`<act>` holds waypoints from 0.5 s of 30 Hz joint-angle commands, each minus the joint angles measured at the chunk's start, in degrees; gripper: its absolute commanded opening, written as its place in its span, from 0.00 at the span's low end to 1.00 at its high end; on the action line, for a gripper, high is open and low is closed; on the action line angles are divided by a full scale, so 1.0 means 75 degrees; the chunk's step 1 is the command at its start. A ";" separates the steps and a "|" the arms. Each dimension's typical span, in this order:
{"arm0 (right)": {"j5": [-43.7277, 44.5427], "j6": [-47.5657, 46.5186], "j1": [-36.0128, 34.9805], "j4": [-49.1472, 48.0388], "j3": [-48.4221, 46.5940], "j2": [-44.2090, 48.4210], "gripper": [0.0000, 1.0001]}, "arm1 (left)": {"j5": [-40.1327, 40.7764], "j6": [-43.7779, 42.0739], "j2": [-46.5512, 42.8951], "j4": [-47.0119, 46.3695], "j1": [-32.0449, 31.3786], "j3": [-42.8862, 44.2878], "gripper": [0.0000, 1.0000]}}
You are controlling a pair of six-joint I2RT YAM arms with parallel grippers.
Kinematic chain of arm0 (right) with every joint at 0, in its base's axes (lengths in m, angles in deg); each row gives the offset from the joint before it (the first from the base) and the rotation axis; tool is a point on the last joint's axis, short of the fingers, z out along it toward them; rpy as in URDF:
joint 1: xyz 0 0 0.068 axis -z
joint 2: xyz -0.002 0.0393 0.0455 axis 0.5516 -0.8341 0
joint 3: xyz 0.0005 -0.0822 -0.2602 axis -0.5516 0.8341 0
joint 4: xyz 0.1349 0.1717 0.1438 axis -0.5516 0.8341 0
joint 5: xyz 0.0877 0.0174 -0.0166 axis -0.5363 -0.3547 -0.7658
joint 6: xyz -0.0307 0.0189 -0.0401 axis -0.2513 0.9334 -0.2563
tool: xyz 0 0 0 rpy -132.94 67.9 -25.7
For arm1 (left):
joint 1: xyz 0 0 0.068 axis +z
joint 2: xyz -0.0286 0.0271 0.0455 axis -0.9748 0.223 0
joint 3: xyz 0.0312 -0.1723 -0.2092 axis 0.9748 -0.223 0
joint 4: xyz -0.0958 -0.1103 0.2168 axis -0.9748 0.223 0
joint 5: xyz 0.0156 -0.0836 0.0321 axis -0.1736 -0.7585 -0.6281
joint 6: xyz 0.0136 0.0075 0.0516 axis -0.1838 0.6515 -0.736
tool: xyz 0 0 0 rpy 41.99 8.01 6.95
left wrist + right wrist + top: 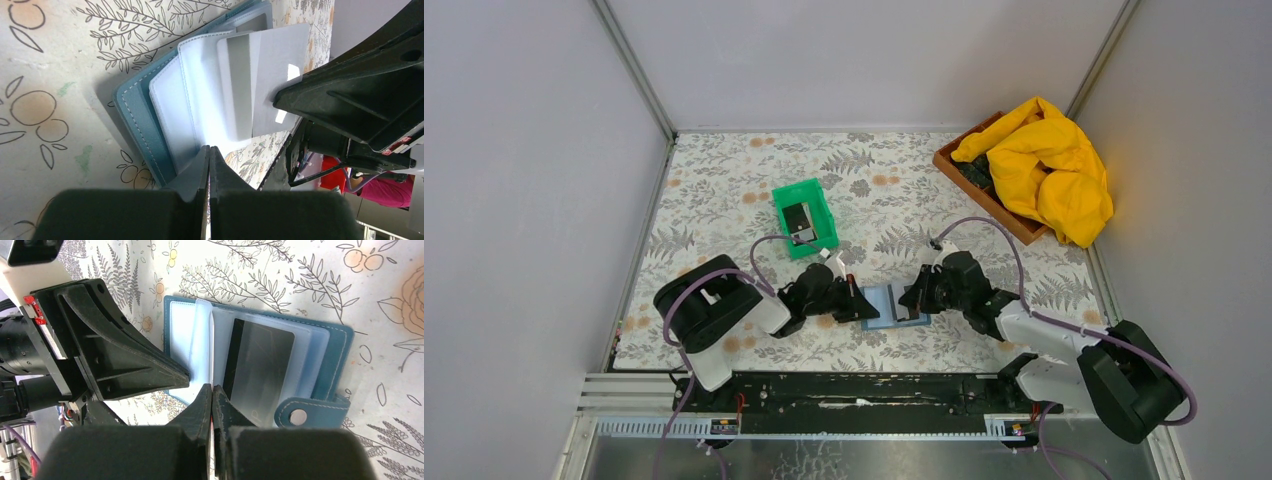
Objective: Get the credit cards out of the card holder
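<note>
I see a green plastic tray point(805, 217) at eleven o'clock on the floral tablecloth point(724, 190), and a yellow cloth point(1049, 170) heaped over a wooden box point(980, 192) at two o'clock.

Top view: bright, even, diffuse light from overhead. The pale walls point(524, 150) bounce it, so shadows under the arms are short & soft. Yellow cloth point(1049, 165) is strongly saturated; focus is sharp across the frame.

Left wrist: the card holder point(135, 107) sleeves are blown out to near-white and detail is lost. Two small hot glare spots on the credit card point(270, 85). Soft grey shadow on the tablecloth point(60, 75) left of the holder. Left gripper point(209, 152) sits v. close to the lens, dark & out of focus; bg at lower right is blurred too.

Right wrist: better exposure, crisp print. The dark card shows a faint sheen thru the plastic, w/ a highlight on the snap point(298, 416). Right gripper point(212, 390) is blurred & underexposed.
</note>
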 commanded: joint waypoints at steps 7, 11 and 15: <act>0.0827 -0.0389 0.0156 0.0948 -0.0179 0.1013 0.00 | -0.0205 -0.0255 -0.0194 -0.0275 0.0061 -0.0226 0.00; 0.0862 -0.0641 0.0151 0.1066 -0.0458 0.1284 0.00 | 0.0791 -0.1312 -0.0916 0.1262 -0.0185 0.0203 0.00; 0.0687 -0.0965 0.0156 0.1240 -0.1092 0.1181 0.00 | 0.1476 -0.1976 -0.1863 0.1881 -0.0393 0.0298 0.00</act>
